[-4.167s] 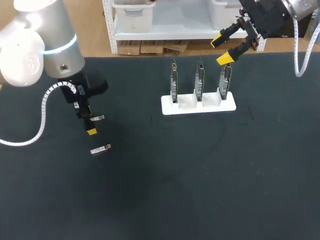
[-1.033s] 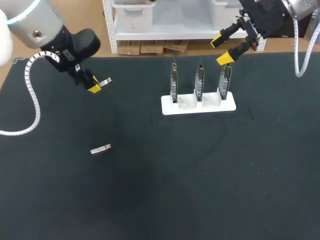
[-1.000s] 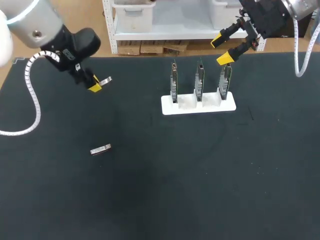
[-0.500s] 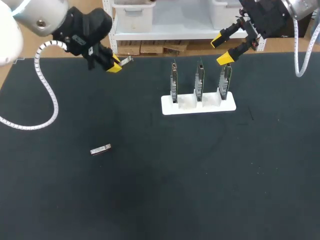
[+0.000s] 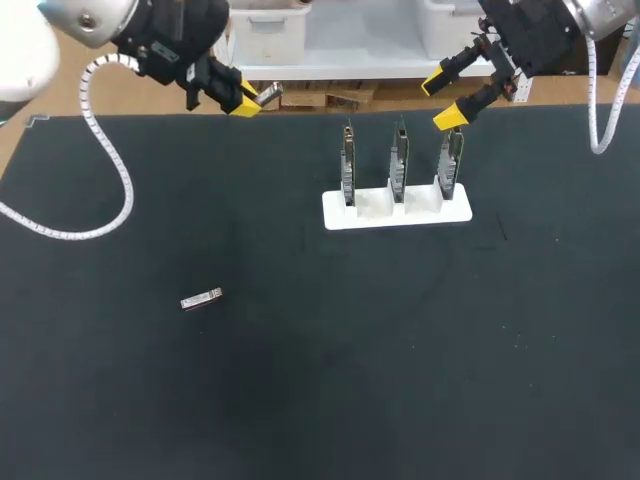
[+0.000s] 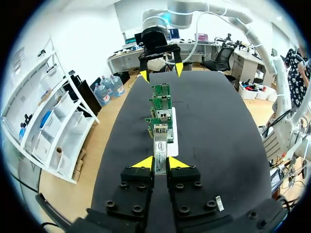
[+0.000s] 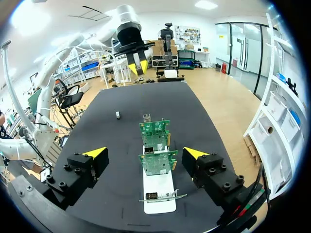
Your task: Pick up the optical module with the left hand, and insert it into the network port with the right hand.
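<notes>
Bright, even light falls from overhead onto my black table (image 5: 300, 400), and the dark surface swallows it: no glare, and shadows barely show. The optical module (image 6: 160, 145) pinched in my left gripper (image 6: 159, 163) shines pale, its metal catching the light.

- A broad black matte-topped table (image 5: 330, 400) fills most of the head view (its far edge runs straight across).
- Its surface may be a cloth or mat; the texture is hard to tell.
</notes>
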Controlling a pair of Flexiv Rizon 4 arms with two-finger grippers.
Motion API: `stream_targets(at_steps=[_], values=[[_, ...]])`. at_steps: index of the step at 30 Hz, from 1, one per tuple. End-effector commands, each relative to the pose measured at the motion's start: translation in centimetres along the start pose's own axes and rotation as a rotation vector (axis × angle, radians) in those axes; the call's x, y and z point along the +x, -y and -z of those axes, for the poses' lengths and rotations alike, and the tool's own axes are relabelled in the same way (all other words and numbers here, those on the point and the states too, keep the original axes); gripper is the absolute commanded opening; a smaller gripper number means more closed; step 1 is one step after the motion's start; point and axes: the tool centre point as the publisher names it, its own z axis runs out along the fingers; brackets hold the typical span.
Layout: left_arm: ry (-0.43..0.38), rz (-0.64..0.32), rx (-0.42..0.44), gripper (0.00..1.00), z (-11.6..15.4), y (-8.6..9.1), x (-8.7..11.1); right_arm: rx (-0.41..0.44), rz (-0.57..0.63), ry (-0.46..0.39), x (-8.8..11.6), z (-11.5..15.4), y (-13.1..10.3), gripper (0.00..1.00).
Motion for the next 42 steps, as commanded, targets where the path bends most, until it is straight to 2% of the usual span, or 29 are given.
stream_targets(at_steps=[1, 7, 10, 13, 19, 27, 33, 39, 42], values=[[-0.009, 0.000, 0.023, 0.00, -0.4, -0.8, -0.3, 0.004, 0.001, 0.000, 0.0, 0.0, -0.1, 1.00], [-0.009, 0.000, 0.023, 0.00, -0.4, -0.8, -0.3, 0.004, 0.001, 0.000, 0.0, 0.0, -0.1, 1.00], [-0.002, 0.012, -0.010, 0.00, 0.3, 0.1, 0.0, 0.004, 0.001, 0.000, 0.0, 0.0, -0.1, 1.00], [0.043, -0.019, -0.041, 0.00, 0.2, 0.0, -0.7, 0.004, 0.001, 0.000, 0.0, 0.0, -0.1, 1.00], [0.196, -0.101, -0.067, 0.00, -1.3, -0.9, -3.3, 0.004, 0.001, 0.000, 0.0, 0.0, -0.1, 1.00], [0.363, -0.143, -0.021, 0.00, -3.8, -2.0, -5.9, 0.004, 0.001, 0.000, 0.0, 0.0, -0.1, 1.00], [0.411, -0.133, 0.044, 0.00, -5.5, -2.1, -7.7, 0.004, 0.001, 0.000, 0.0, 0.0, -0.1, 1.00], [0.441, -0.099, 0.071, 0.00, -6.0, -2.5, -8.2, 0.004, 0.001, 0.000, 0.0, 0.0, -0.1, 1.00], [0.492, -0.073, 0.090, 0.00, -6.2, -2.5, -8.5, 0.004, 0.001, 0.000, 0.0, 0.0, -0.1, 1.00]])
